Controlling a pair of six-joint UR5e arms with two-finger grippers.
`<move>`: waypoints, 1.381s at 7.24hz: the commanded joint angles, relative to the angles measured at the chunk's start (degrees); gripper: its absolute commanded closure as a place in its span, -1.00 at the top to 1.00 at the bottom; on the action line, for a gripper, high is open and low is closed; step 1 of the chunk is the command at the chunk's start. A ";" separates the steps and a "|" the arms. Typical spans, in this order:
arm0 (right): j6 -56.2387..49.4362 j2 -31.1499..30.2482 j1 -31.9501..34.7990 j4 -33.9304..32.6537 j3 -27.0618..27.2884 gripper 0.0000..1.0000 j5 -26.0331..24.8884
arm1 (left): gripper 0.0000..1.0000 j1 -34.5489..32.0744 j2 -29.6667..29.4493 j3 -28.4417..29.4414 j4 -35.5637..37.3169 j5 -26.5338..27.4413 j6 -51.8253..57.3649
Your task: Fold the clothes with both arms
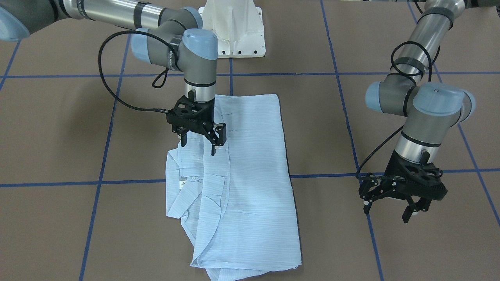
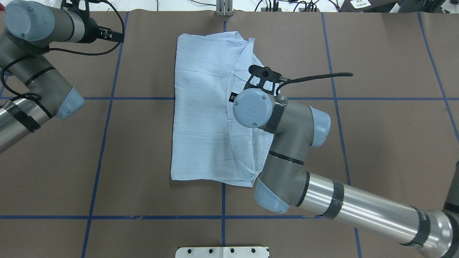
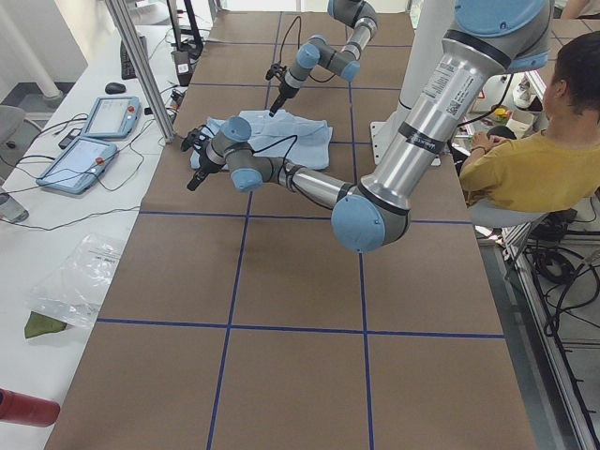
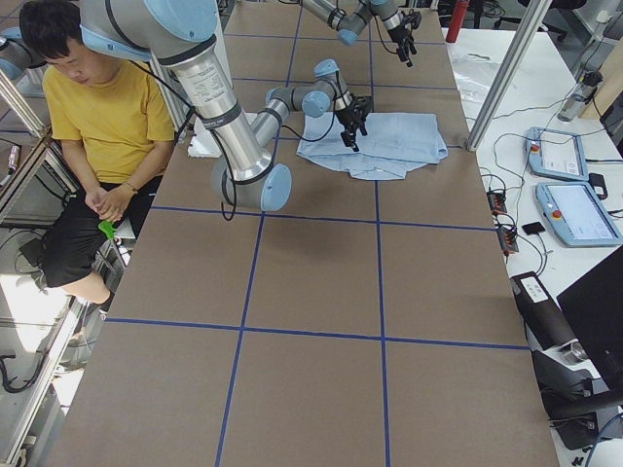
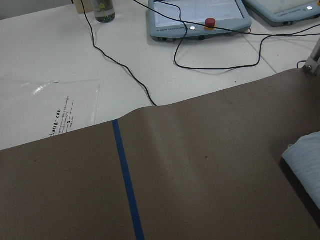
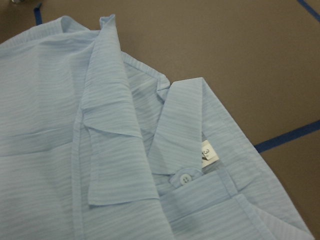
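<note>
Lying flat on the brown bench (image 1: pixel 58 136), the pale blue striped shirt (image 1: pixel 250 175) is folded lengthwise into a long panel, roughly central across the bench and crossing one of the blue tape lines (image 1: pixel 129 182). Its collar (image 6: pixel 182 130) sits on the edge toward the robot's right, turned open, with a small white button (image 6: pixel 185 177) and the neck label (image 6: pixel 207 152) exposed in the right wrist view. One narrow end of the panel is square; the other shows loose, uneven layers. The right tool (image 1: pixel 198 145) hangs directly over the shirt just beside the collar, fingers pointing down, jaws parted with nothing between them; contact with the fabric cannot be confirmed. The left tool (image 1: pixel 386 212) hangs over bare bench on the side of the shirt away from the collar, well apart from the fabric, jaws spread wide and empty. The left wrist view shows bench covering, one tape line and a corner of the shirt at its right edge.
</note>
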 commanded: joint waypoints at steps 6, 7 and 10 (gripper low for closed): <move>-11.12 17.67 -0.64 -12.43 -24.05 1.00 6.30 | 1.00 0.30 0.36 -0.25 -0.19 0.02 -0.08; -12.87 17.93 -0.64 -14.89 -24.05 1.00 6.21 | 1.00 0.30 0.36 -0.25 -0.19 -0.07 -0.08; -14.65 17.85 -0.64 -16.67 -24.14 1.00 5.69 | 1.00 0.38 0.44 -0.25 -0.36 -0.07 -0.08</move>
